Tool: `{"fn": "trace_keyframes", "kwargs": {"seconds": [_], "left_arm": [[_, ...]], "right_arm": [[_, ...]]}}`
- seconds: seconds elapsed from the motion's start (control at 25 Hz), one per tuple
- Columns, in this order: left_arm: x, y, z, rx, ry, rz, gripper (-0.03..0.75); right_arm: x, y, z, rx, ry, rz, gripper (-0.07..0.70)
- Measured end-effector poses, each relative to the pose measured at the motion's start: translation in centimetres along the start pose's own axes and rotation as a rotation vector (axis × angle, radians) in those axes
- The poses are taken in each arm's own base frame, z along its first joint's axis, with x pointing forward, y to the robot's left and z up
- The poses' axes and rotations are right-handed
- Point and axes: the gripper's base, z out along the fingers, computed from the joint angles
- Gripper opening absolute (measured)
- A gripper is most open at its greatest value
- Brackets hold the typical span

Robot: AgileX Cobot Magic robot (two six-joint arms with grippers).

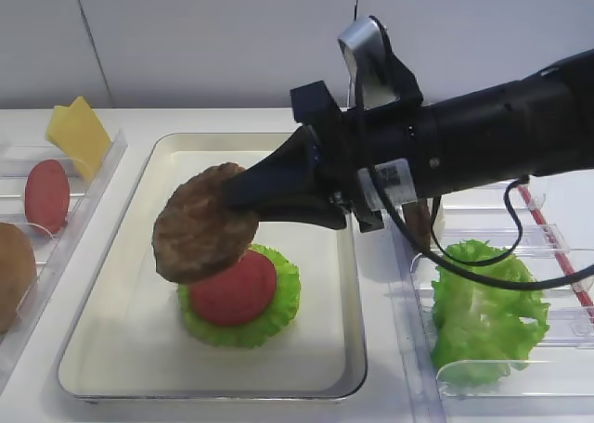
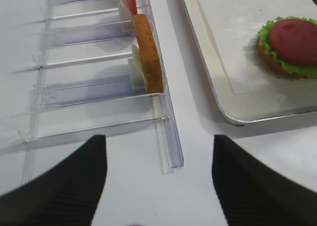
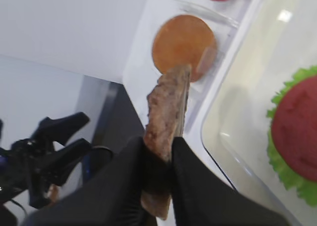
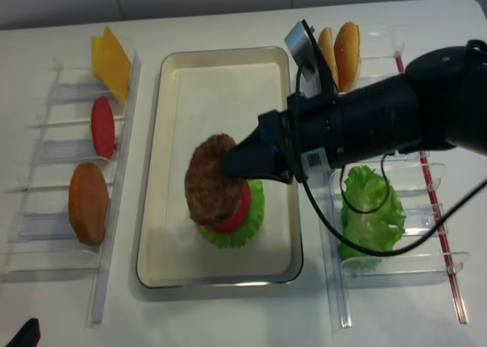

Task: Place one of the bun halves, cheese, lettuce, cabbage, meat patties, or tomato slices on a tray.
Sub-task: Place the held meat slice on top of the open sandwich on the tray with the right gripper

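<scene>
My right gripper (image 1: 232, 191) is shut on the edge of a rough brown meat patty (image 1: 200, 224). The patty hangs tilted, just above and left of a stack on the cream tray (image 1: 121, 284). That stack is a red tomato slice (image 1: 237, 288) lying on a frilly green lettuce leaf (image 1: 278, 302). In the right wrist view the patty (image 3: 168, 102) stands edge-on between the black fingers (image 3: 193, 186). My left gripper (image 2: 158, 181) is open and holds nothing, low over the table by the near end of the left rack (image 2: 168, 151).
The clear left rack holds yellow cheese (image 1: 79, 135), a tomato slice (image 1: 46, 196) and a bun half (image 1: 14, 275). The right rack holds loose lettuce (image 1: 483, 321) and two bun halves (image 4: 342, 46). The right arm and its cable span the tray's right rim.
</scene>
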Motion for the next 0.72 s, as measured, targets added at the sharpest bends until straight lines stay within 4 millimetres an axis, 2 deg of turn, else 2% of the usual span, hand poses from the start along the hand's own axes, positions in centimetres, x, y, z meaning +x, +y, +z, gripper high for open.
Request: {"fn": "trace_keyframes", "kwargs": {"seconds": [0.12, 0.28, 0.72], "left_arm": [[0.0, 0.0, 0.0, 0.0, 0.0, 0.0, 0.462], [0.0, 0.0, 0.0, 0.0, 0.0, 0.0, 0.462], [0.0, 0.0, 0.0, 0.0, 0.0, 0.0, 0.462]], "right_arm": [[-0.8, -1.0, -0.7, -0.058, -0.029, 0.017, 0.169], [-1.6, -3.0, -1.7, -0.043, -0.06, 0.062, 0.169], [-1.2, -5.7, -0.8, -0.019, -0.023, 0.131, 0.169]]}}
